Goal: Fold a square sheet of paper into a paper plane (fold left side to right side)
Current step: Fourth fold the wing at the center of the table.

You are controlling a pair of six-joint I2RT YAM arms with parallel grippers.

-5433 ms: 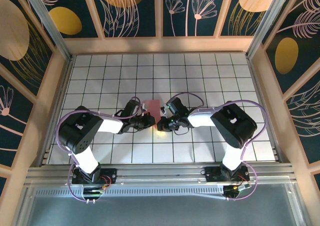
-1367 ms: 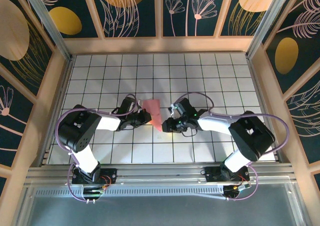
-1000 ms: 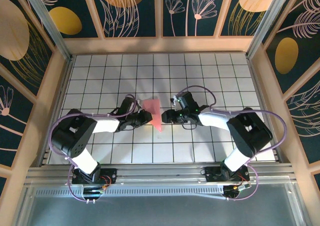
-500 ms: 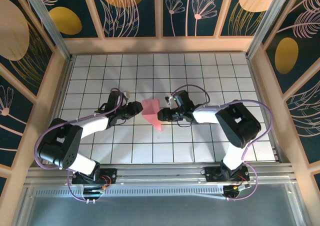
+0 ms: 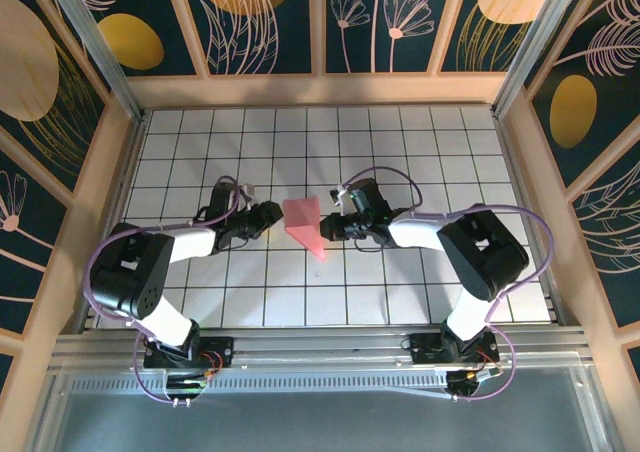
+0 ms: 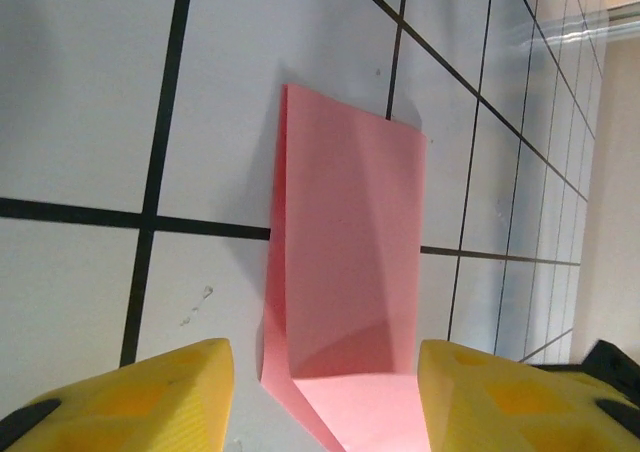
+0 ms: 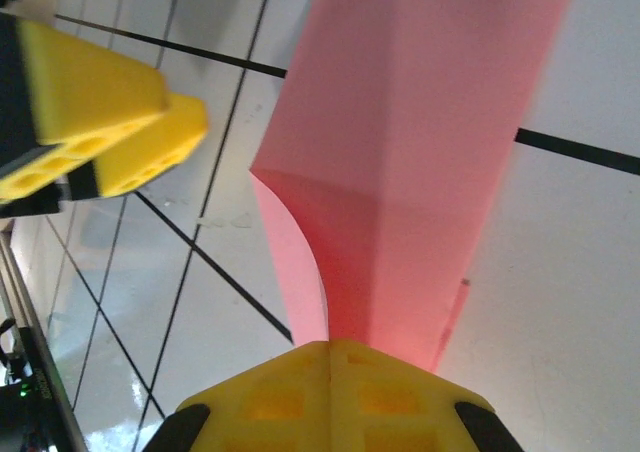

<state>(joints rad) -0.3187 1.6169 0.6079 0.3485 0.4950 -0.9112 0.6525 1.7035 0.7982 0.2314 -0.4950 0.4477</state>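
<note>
Left gripper (image 5: pixel 262 218) has drawn back leftward off the pink paper (image 5: pixel 303 222) since a second ago and now sits just beside its left edge, apart from it; jaws roughly half spread, nothing between them; right gripper (image 5: pixel 328 228) has come in to the right edge, fingers pressed together above the table, as its wrist view shows; paper lies mid-table on the white tiled table (image 5: pixel 400 152), between the two grippers; already folded to a narrow wedge tapering to a near point, several creases visible; one layer stands off the surface, not flat; judged: early folds done, current fold needs pressing, final dart shape not yet reached
</note>
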